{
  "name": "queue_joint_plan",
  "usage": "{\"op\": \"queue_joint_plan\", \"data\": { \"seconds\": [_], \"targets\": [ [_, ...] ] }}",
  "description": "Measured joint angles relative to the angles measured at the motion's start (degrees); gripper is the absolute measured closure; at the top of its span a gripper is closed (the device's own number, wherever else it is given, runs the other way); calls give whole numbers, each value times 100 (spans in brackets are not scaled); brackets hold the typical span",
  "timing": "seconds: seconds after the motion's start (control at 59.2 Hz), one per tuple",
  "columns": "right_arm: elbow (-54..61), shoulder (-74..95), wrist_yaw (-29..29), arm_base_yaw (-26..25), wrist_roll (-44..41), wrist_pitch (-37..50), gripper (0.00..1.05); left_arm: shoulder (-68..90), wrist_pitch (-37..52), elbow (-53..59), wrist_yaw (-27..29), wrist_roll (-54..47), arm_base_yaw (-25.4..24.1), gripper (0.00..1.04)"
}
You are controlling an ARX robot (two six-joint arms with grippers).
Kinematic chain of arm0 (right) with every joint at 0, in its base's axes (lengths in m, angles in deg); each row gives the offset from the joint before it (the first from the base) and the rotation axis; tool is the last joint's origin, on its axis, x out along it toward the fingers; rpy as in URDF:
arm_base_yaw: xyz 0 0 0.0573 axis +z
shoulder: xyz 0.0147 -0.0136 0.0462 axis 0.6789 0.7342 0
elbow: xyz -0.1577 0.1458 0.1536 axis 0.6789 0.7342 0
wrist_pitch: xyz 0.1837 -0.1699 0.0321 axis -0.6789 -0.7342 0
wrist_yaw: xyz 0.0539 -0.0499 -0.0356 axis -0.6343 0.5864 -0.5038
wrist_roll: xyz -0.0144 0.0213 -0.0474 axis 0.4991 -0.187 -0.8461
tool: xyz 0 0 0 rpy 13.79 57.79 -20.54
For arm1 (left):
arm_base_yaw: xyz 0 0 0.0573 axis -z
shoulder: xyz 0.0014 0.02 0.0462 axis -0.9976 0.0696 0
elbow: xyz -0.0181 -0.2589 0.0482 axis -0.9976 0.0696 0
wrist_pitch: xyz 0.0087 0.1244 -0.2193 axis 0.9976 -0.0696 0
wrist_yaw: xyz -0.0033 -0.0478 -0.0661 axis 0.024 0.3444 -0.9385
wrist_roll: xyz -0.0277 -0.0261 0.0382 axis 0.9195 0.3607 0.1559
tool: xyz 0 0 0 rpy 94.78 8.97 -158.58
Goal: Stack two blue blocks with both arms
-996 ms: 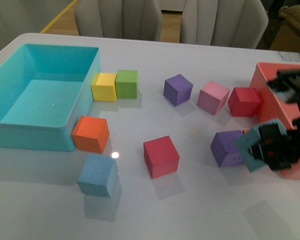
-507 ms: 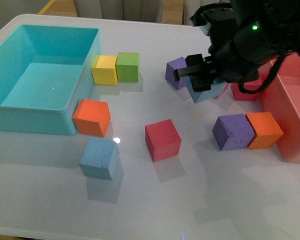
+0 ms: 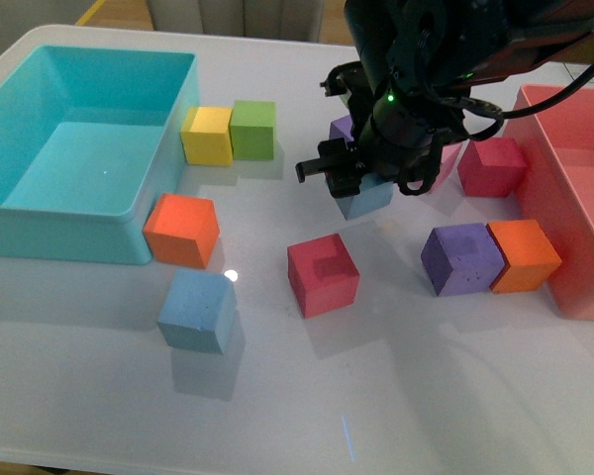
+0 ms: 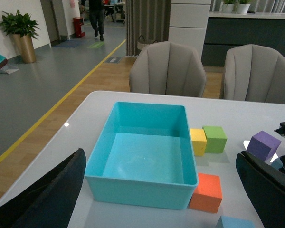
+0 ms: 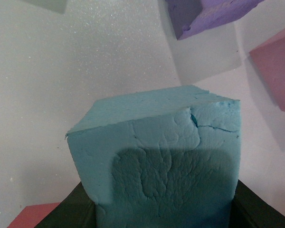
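A held block (image 3: 368, 201) is gripped in the right gripper (image 3: 354, 180), the jaws being closed on its sides. In the right wrist view its creased blue face is seen filling the gap between the black fingers (image 5: 73, 211), with white table behind it. It is held over the middle of the table (image 3: 426, 376), just behind a red cube (image 3: 322, 274) and in front of a purple cube (image 3: 343, 127) that is largely hidden by the arm. The other block (image 3: 196, 312) is found flat on the table, just in front of an orange cube (image 3: 181, 230) beside the bin (image 3: 129, 223), well apart from the held block. The left gripper (image 4: 160, 159) is seen with its jaws spread wide, facing the bin.
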Motion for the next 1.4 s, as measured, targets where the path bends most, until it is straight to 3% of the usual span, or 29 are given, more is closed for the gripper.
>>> {"op": "queue_joint_plan", "data": {
  "seconds": [0.507,0.861,1.131,1.266,1.402],
  "targets": [
    [-376,470,-48,87,15,-68,59,0,0,0,0,0,0,9],
    [-164,413,-33,90,-105,393,7,0,0,0,0,0,0,9],
    [855,-496,-254,42,-310,1491,9,0,0,0,0,0,0,9],
    [1812,-1585,-557,-57,-372,2295,9,0,0,0,0,0,0,9],
    [3259,-3021,-448,-179,-636,3263,9,0,0,0,0,0,0,9]
  ]
}}
